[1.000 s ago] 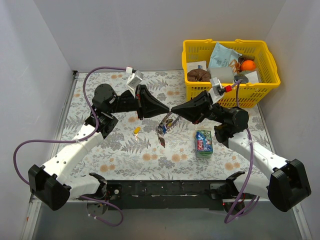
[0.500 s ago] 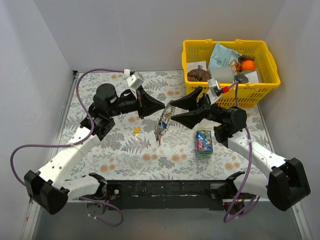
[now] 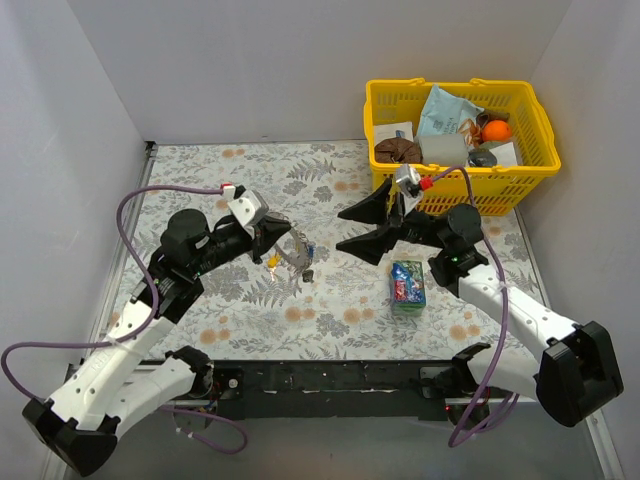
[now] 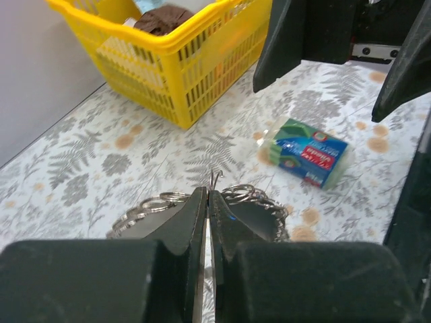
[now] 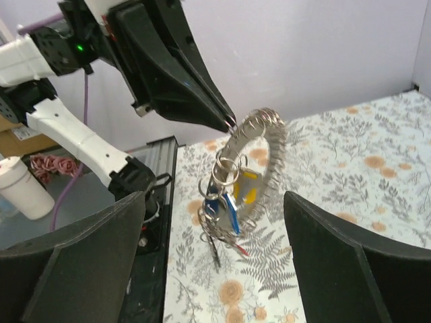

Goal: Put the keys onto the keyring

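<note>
— Where the left claw [image 4: 207, 198] is concerned, what is it seen to have hold of?

— The keyring [image 5: 264, 151] is pinched at its upper edge between the fingers. They are pressed together with only the thin wire between them. The keyring is held clear of the table [image 3: 200, 170] and hangs tilted below the fingertips.

— And where are the keys found?

— A bunch of keys [image 5: 224, 210] is seen hanging from the lower part of the loop, under the left claw. Blue and dark heads can be made out. A yellow key [image 3: 272, 260] is seen just beside the loop from above; it is not on the keyring but lying on the table.

— How is the right claw [image 3: 351, 230] set?

— It is spread wide and nothing is held in it. The keyring is faced by it and is touched by neither finger. From above, the keyring is placed between the two claws, nearer the left one.

— What else is noted?

— A packet [image 3: 407, 283] lies flat near the right claw. A basket [image 3: 455, 186] is set at the far right.
</note>
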`<state>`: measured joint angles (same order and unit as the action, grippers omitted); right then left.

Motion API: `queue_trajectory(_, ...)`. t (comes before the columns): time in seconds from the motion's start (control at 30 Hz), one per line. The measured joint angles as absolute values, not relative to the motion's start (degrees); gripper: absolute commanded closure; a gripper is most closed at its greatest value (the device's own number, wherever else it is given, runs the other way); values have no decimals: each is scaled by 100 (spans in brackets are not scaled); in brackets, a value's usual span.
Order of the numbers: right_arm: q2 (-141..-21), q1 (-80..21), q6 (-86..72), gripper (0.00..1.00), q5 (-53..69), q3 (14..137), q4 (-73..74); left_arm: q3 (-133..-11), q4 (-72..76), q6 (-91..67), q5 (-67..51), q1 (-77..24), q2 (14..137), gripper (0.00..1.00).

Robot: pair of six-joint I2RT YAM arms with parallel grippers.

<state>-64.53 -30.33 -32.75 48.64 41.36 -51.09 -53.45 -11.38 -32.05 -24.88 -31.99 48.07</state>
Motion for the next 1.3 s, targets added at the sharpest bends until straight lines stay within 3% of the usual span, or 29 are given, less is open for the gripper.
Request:
queue_trajectory(0.37, -7535, -3105, -2268, 13, 4744, 4449, -3444, -5262, -1857, -3116, -1173, -3199, 4713, 100)
queue_trajectory(0.6, -8895, -3645, -1686, 21, 3970, 5468, -1990, -5299, -1975, -3409, -272, -3009, 4764, 100)
queue_trajectory(0.97, -10422, -4971, -967, 25, 2167, 6919, 5, -5537, -2080, -4368, 176, -1129, 5325, 100)
queue_trajectory(1.2, -10735, -5343, -366, 30, 1638, 7096, 93, -5621, -2099, -5177, -576, 569, 5830, 100)
queue_trajectory(1.3, -10805, -5343, -14, 32, 1577, 7094, -73, -5621, -2084, -5402, -893, 851, 5874, 100)
